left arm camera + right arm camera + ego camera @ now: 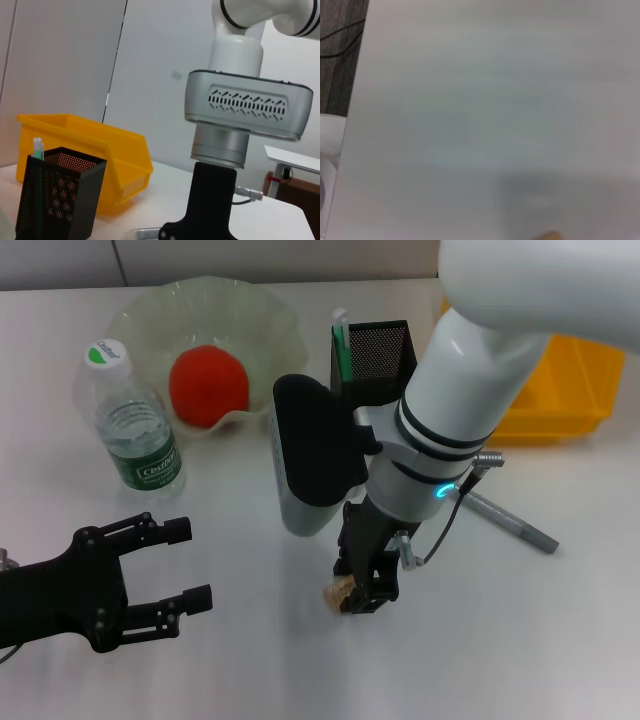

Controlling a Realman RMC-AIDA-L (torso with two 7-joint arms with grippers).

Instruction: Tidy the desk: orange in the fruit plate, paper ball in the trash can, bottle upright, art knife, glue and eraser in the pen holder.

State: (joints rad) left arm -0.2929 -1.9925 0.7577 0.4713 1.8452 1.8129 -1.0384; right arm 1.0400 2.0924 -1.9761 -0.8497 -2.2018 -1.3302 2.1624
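Observation:
My right gripper (362, 592) points down at the table's front middle, its fingers closing on a small tan eraser (335, 592) that touches the table. The orange (208, 386) lies in the pale fruit plate (270, 315) at the back left. The clear bottle (135, 425) with a green label stands upright to its left. The black mesh pen holder (378, 352) holds a green glue stick (341, 345). The grey art knife (512, 521) lies on the table to the right. My left gripper (185, 565) is open and empty at the front left. No paper ball shows.
A yellow bin (575, 390) stands at the back right, behind the art knife. The left wrist view shows the pen holder (60, 195), the yellow bin (100, 150) and my right arm's wrist (240, 115). The right wrist view shows bare table.

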